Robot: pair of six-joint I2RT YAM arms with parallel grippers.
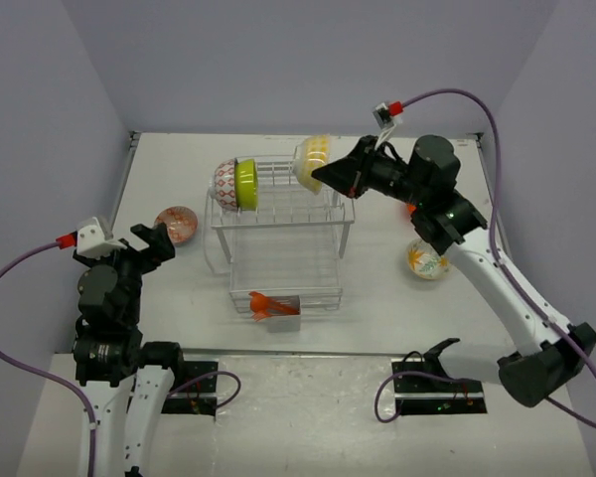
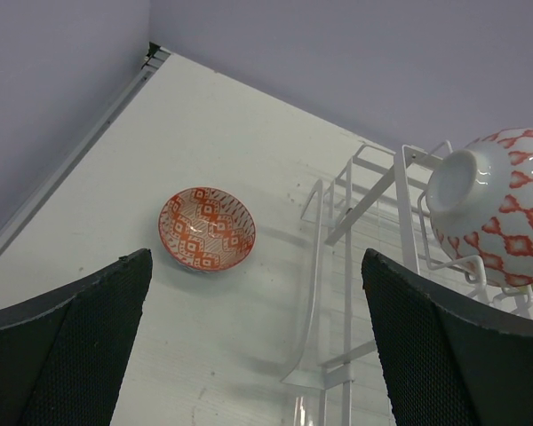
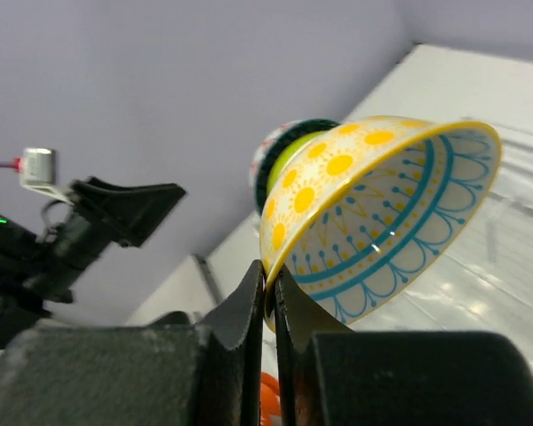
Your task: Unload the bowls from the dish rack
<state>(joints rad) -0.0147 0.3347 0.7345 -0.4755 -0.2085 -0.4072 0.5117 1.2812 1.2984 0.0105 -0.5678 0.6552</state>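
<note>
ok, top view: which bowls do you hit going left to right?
loose red bowl → racked red bowl → lime bowl → yellow bowl, pinched in the right fingers → floral bowl
</note>
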